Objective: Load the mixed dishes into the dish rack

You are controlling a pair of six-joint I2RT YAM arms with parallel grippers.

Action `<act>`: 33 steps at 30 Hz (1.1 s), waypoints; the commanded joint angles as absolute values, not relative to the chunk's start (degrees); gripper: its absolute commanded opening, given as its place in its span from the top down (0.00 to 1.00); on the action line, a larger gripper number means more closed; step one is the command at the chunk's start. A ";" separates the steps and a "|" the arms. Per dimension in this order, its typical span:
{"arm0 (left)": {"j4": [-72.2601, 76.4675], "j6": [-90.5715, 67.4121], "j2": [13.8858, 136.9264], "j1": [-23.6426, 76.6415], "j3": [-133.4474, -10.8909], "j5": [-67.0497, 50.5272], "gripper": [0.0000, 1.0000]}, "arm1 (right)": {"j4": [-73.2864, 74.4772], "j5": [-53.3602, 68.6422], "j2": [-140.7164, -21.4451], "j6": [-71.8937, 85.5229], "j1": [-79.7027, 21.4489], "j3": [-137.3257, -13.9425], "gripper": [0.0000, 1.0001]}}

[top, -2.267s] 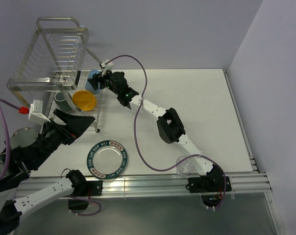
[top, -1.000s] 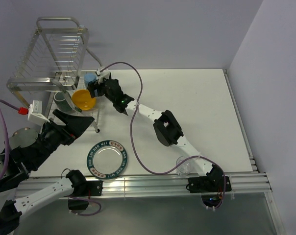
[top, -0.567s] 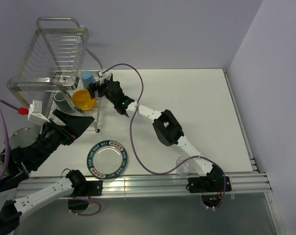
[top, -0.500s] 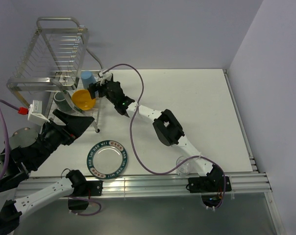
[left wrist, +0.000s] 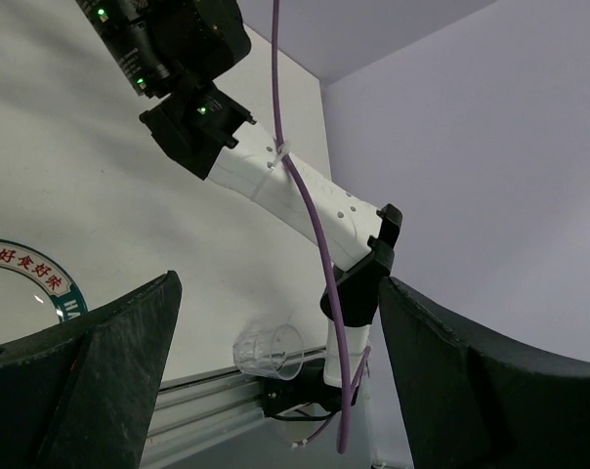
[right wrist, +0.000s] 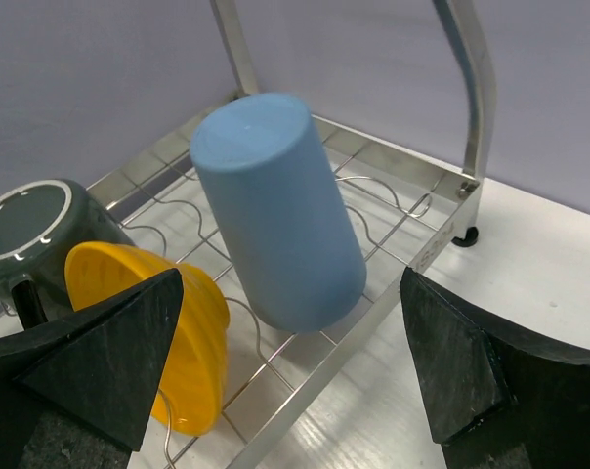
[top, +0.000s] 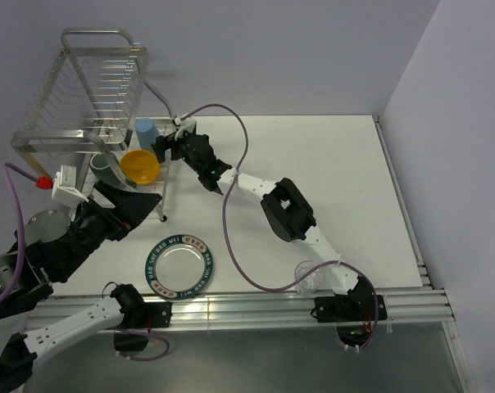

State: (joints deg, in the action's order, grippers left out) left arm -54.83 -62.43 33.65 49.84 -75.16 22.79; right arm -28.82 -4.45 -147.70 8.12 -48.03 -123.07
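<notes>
The light blue cup (top: pixel 145 131) stands upside down on the lower tier of the chrome dish rack (top: pixel 84 90); the right wrist view shows the cup (right wrist: pixel 280 220) beside the orange-yellow bowl (right wrist: pixel 148 337) and the dark green-grey mug (right wrist: pixel 26 234). My right gripper (top: pixel 167 147) is open and empty, just clear of the cup, its jaws apart either side of it (right wrist: pixel 293 293). My left gripper (top: pixel 124 201) is open and empty, held above the table near the rack's front leg. The silver plate (top: pixel 179 266) and the clear glass (top: pixel 306 278) sit on the table.
The bowl (top: pixel 141 166) and mug (top: pixel 106 168) sit on the rack's lower tier. The left wrist view shows the glass (left wrist: pixel 271 350) by the aluminium rail (left wrist: pixel 207 401), the plate's rim (left wrist: pixel 31 274) and the right arm (left wrist: pixel 275 186). A purple cable (top: pixel 231 139) loops over the table.
My right gripper carried the blue cup into the rack, let go of it and drew back a little to the right. The left arm shifted slightly.
</notes>
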 commanded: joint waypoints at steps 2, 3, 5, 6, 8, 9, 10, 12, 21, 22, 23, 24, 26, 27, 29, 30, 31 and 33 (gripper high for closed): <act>-52.21 -62.40 35.33 49.92 -74.71 22.41 0.12 | -34.45 -3.61 -140.19 9.31 -46.58 -120.94 0.00; -52.12 -62.58 35.42 49.92 -74.53 22.24 0.12 | -33.93 -4.21 -140.01 9.49 -46.50 -121.02 0.00; -51.94 -62.67 36.03 49.92 -74.62 22.15 0.12 | -33.84 -4.92 -138.62 9.76 -46.23 -119.63 0.00; -52.03 -62.75 36.38 49.92 -74.88 22.06 0.12 | -32.62 -6.92 -137.73 9.67 -46.23 -119.01 0.00; -52.38 -62.84 37.87 49.92 -75.15 21.71 0.12 | -29.64 -10.53 -133.62 9.31 -46.14 -116.82 0.00; -52.56 -62.93 39.27 49.92 -75.15 21.10 0.13 | -25.36 -15.25 -129.68 10.10 -46.06 -115.07 0.00; -52.30 -62.76 39.98 49.92 -75.15 21.09 0.13 | -22.79 -17.55 -129.64 10.80 -46.05 -115.05 0.00; -51.77 -61.71 41.91 49.92 -75.23 19.08 0.13 | -15.00 -21.17 -121.76 13.00 -45.27 -110.67 0.00; -51.68 -52.92 61.66 49.92 -80.59 8.27 0.14 | 18.96 -18.46 -86.07 35.35 -29.73 -88.61 0.00; -52.03 -52.04 63.44 49.92 -81.12 7.65 0.14 | 21.25 -19.50 -81.43 33.85 -28.84 -86.85 0.00; -51.86 -49.60 65.20 49.92 -81.91 6.95 0.14 | 25.79 -20.73 -79.39 32.62 -28.22 -86.14 0.00; -51.68 -48.61 68.43 49.92 -82.26 5.46 0.14 | 28.10 -21.70 -77.45 30.69 -27.34 -85.52 0.00; -50.11 -46.25 71.18 50.01 -82.70 4.22 0.15 | 34.93 -22.15 -72.26 28.92 -26.98 -84.29 0.00; -49.40 -45.45 73.54 49.92 -82.97 2.91 0.16 | 37.16 -22.50 -70.59 28.74 -26.90 -83.94 0.00; -48.00 -43.78 76.10 49.92 -83.58 1.85 0.18 | 42.51 -22.68 -65.58 29.61 -26.98 -81.66 0.00; -47.73 -43.33 78.46 49.92 -83.67 1.24 0.19 | 43.41 -22.33 -63.65 30.84 -26.90 -80.43 0.00; -47.64 -42.81 79.62 50.01 -83.85 0.45 0.20 | 44.11 -21.80 -59.72 31.37 -26.89 -77.20 0.00; -46.94 -42.10 82.51 50.18 -83.67 -0.60 0.22 | 44.65 -20.05 -55.66 32.77 -26.89 -73.49 0.00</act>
State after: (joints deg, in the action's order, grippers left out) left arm -49.87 -46.11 80.36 49.87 -81.03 3.11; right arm 35.88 -21.12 -60.34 30.87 -26.87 -77.95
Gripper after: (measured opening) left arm 0.787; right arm 0.995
